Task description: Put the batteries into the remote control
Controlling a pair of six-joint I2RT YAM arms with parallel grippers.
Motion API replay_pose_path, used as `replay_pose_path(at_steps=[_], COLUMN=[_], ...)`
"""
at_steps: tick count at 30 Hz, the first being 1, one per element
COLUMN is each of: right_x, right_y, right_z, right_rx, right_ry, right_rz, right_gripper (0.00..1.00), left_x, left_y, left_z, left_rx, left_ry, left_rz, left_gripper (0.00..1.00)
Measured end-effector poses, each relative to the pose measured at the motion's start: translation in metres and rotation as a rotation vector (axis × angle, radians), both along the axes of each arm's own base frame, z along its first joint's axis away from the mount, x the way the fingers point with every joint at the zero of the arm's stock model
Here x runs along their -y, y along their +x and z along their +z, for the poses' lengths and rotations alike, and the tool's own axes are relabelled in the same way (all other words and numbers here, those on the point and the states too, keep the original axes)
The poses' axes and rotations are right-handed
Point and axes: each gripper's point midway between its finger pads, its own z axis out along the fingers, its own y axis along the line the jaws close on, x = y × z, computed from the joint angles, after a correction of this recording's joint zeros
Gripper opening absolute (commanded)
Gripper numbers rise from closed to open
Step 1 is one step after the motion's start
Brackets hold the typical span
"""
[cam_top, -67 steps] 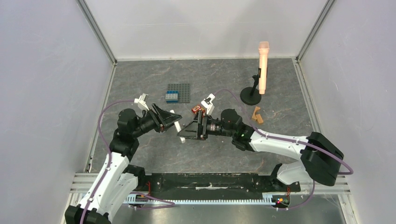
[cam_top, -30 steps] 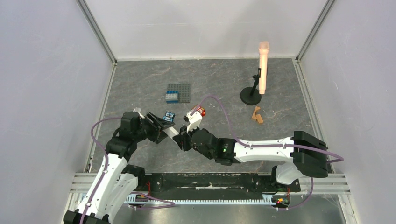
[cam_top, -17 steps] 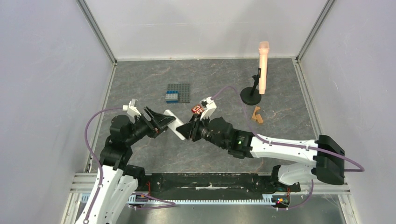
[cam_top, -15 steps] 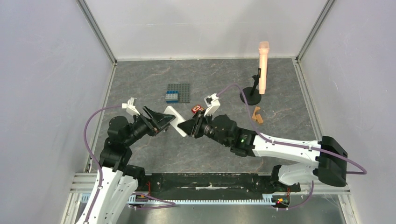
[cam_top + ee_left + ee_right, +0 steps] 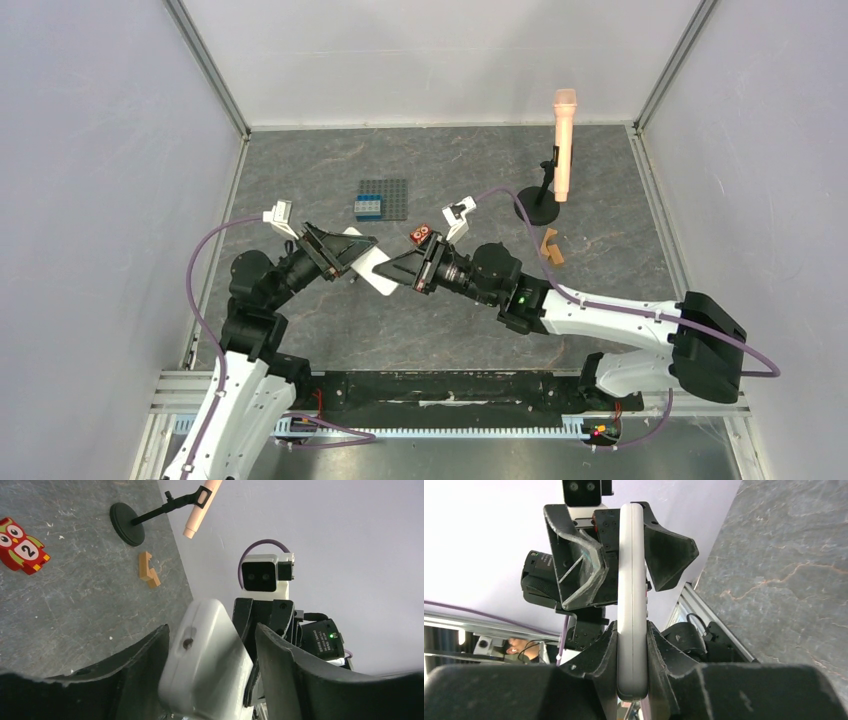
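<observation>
From the top, the remote control (image 5: 370,265) is up in the air above the grey table (image 5: 600,200), between the left gripper (image 5: 358,257) and the right gripper (image 5: 393,276). No batteries show in any view. In the left wrist view, the white remote, with a small dark hole in it, sits between the two left fingers (image 5: 132,667), which are spread wide. It is hard to say if they press on it or only stand beside it. In the right wrist view, the right fingers (image 5: 599,655) squeeze the thin remote from both flat sides. The remote looks light, hard and smooth, so it may slip. A firm hold near one end seems best, leaving room for the batteries to go in.
</observation>
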Motion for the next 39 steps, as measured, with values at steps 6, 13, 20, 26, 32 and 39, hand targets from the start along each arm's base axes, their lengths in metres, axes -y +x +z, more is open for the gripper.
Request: replay_pose_path(at_steps=[6, 13, 20, 26, 32, 39], right_x=[-0.002, -0.002, -0.005, -0.004, 0.003, 0.009], right_y=[-0.004, 0.004, 0.016, 0.014, 0.009, 0.007], right_z=[0.000, -0.006, -0.018, -0.020, -0.045, -0.048], right_rx=[-0.039, -0.058, -0.120, -0.141, -0.188, -0.199], right_ry=[0.050, 0.092, 0.133, 0.161, 0.133, 0.155], right_rz=[0.037, 0.026, 0.014, 0.023, 0.022, 0.019], right_gripper=[0.19, 0.20, 0.24, 0.42, 0.47, 0.40], left_x=[0.001, 0.002, 0.002, 0.004, 0.001, -0.001], left_y=[0.001, 0.001, 0.004, 0.005, 0.010, 0.014], left_z=[0.000, -0.007, -0.014, -0.011, -0.022, -0.024], left_rx=[-0.011, -0.024, -0.083, -0.087, -0.116, -0.126], left_ry=[-0.018, -0.032, -0.079, -0.099, -0.071, -0.072], left_rz=[-0.001, -0.007, -0.004, -0.008, 0.019, 0.047], left_gripper=[0.41, 0.55, 0.03, 0.02, 0.02, 0.02])
